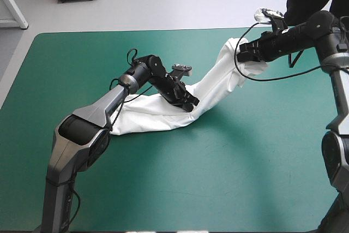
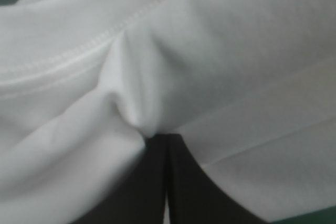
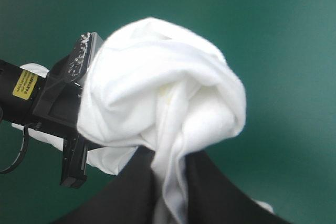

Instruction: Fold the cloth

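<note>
High view gives me the T-shirt (image 1: pixel 212 88) strung out as one long white band, running on a diagonal from the middle of the teal-green cover (image 1: pixel 229 178) toward the far right corner. My left gripper (image 1: pixel 191 103) is pinched on it about midway along, low over the cover. In its wrist view the black fingers (image 2: pixel 147 182) meet with a tuck of fabric at their tips. My right gripper (image 1: pixel 244 53) has the far end, raised off the cover, jaws all but together with cloth hanging between them. So the band's axis runs gripper to gripper. I judge the fold wants the right end carried back along that line toward the left.
</note>
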`<action>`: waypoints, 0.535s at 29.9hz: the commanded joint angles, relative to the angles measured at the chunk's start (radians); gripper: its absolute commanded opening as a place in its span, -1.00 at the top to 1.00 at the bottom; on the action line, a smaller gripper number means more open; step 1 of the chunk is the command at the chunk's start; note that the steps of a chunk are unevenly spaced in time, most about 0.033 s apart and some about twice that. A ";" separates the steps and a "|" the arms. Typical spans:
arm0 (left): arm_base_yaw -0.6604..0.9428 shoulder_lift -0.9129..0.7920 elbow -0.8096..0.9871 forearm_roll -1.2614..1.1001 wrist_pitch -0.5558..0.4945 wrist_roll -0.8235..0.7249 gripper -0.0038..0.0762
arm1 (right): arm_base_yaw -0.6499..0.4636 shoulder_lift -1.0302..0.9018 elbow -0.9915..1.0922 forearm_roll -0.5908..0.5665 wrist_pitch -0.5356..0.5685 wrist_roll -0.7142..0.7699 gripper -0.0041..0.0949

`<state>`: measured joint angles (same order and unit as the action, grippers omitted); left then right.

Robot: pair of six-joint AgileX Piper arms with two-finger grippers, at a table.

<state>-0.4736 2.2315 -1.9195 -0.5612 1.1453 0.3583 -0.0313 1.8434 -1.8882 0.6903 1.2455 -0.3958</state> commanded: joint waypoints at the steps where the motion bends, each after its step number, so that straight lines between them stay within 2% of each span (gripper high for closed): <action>1: -0.002 -0.043 -0.058 0.041 0.044 -0.009 0.96 | -0.011 -0.077 -0.048 0.065 -0.062 -0.002 0.94; 5: -0.002 -0.043 -0.145 0.044 0.061 -0.013 0.96 | -0.011 -0.077 -0.048 0.065 -0.059 -0.002 0.94; 11: -0.002 -0.045 -0.275 0.055 0.140 -0.028 0.96 | -0.011 -0.077 -0.046 0.028 -0.043 -0.002 0.94; 16: 0.007 -0.083 -0.364 0.062 0.141 -0.019 0.96 | 0.000 -0.077 -0.046 -0.004 -0.027 0.016 0.94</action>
<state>-0.4748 2.2505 -2.2127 -0.4652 1.2298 0.3410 -0.0333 1.8279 -1.8997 0.6548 1.2359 -0.3881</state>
